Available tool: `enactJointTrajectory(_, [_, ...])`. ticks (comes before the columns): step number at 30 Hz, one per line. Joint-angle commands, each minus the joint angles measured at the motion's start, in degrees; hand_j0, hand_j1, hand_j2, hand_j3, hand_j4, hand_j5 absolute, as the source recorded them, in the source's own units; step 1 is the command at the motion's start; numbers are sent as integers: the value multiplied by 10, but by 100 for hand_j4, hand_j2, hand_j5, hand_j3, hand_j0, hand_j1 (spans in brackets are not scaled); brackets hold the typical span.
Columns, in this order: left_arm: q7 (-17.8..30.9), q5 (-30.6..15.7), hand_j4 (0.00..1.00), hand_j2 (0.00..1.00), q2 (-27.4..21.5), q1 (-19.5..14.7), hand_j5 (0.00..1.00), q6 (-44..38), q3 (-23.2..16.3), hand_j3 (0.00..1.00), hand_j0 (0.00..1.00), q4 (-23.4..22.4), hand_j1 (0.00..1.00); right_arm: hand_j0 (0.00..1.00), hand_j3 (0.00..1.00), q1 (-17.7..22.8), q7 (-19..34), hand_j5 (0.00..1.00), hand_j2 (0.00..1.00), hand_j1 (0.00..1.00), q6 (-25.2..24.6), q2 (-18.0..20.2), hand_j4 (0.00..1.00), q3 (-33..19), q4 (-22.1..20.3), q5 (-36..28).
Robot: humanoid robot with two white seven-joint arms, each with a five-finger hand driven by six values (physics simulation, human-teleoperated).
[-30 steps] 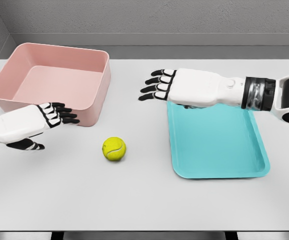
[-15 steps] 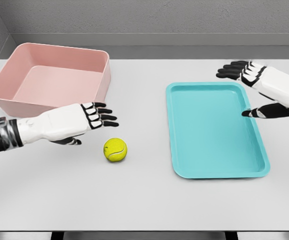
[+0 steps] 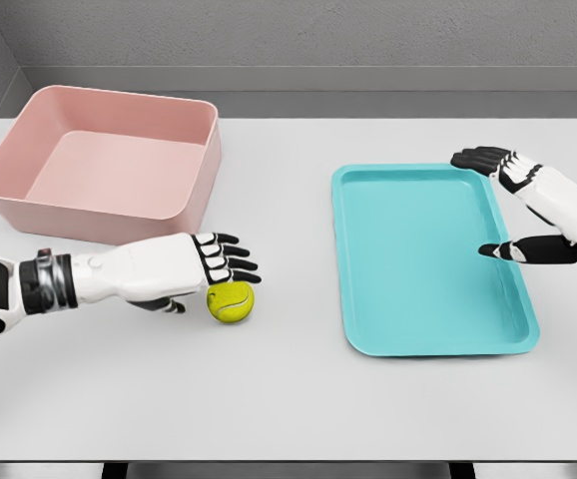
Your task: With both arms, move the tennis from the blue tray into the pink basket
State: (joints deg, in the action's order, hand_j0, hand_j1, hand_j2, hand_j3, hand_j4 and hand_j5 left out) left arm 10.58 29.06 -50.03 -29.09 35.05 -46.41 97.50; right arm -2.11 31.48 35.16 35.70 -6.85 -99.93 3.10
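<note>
Yellow-green tennis ball [image 3: 231,301] is sitting on the white desk [image 3: 288,399] between pink basket [image 3: 109,165] and blue tray [image 3: 428,259]. We are seeing the left robot hand [image 3: 204,264] hovering over it, fingers spread, gripping nothing. Right robot hand [image 3: 528,205] is hanging open over the tray's right rim.

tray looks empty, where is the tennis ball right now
In the head view the tennis ball lies on the white table, between the pink basket and blue tray, just under the left hand fingertips.
</note>
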Motion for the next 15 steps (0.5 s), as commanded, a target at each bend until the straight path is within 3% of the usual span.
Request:
enactJointTrajectory(1, [0,-4,100,100,2,0,100,-1,-4,100,100,-6,100,100,100,0,1,100,100,100,-2,-7,100,-1,3,-5])
enactJointTrajectory(15, [1,-2,100,100,25,-10,100,-1,-25,100,100,-26,100,100,100,15,1,100,100,100,-2,-7,100,-1,31,-4])
